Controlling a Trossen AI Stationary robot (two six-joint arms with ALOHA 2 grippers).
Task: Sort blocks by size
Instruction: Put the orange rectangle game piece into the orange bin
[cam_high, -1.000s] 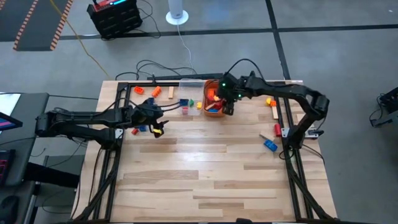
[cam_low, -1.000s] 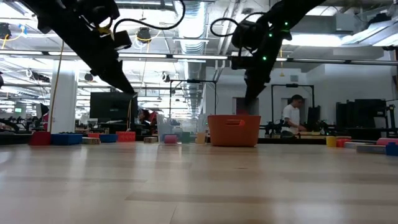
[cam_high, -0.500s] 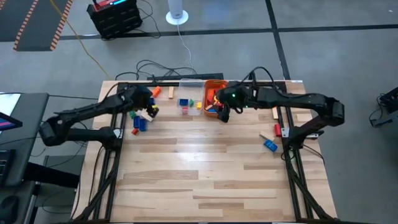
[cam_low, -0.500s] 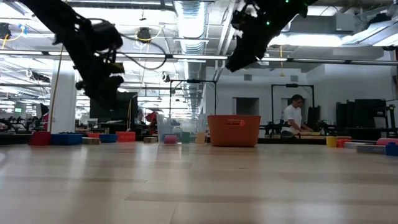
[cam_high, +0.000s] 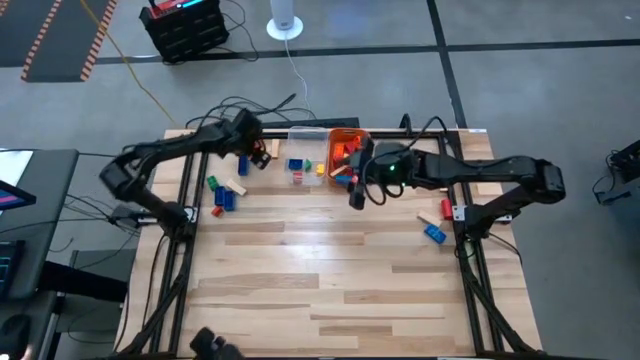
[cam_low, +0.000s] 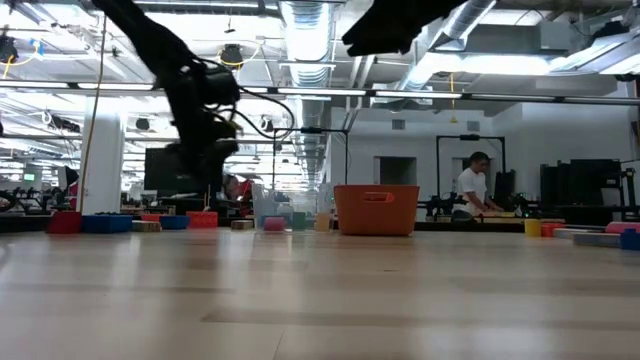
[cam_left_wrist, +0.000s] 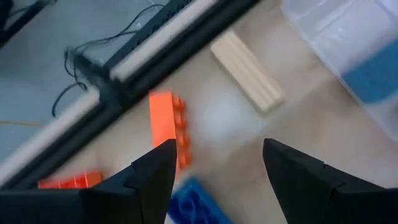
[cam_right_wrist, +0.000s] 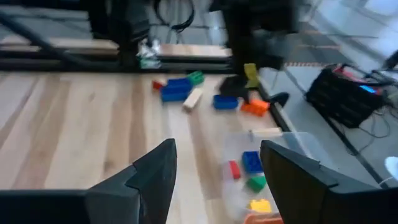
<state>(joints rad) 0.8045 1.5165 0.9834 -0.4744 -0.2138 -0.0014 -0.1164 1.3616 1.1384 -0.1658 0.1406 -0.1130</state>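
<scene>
Bench (cam_high: 320, 270): light wood planks of varied tone, framed in black. Tub (cam_high: 345, 150): orange, with a clear tub (cam_high: 308, 150) beside it. Blocks (cam_high: 225, 190): green, blue, red and plain wood at the left; a red block (cam_high: 446, 208) and a blue block (cam_high: 434, 233) at the right. Orange block (cam_left_wrist: 165, 121) and plain wood bar (cam_left_wrist: 247, 71) in the left wrist view. Arms: black.

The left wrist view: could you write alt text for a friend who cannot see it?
Seen from just above the table, the left gripper hangs open and empty over an orange block and a plain wooden bar, with a blue block partly hidden beneath it. A clear plastic tub fills one corner; cables trail on the floor beyond the table's edge.
</scene>
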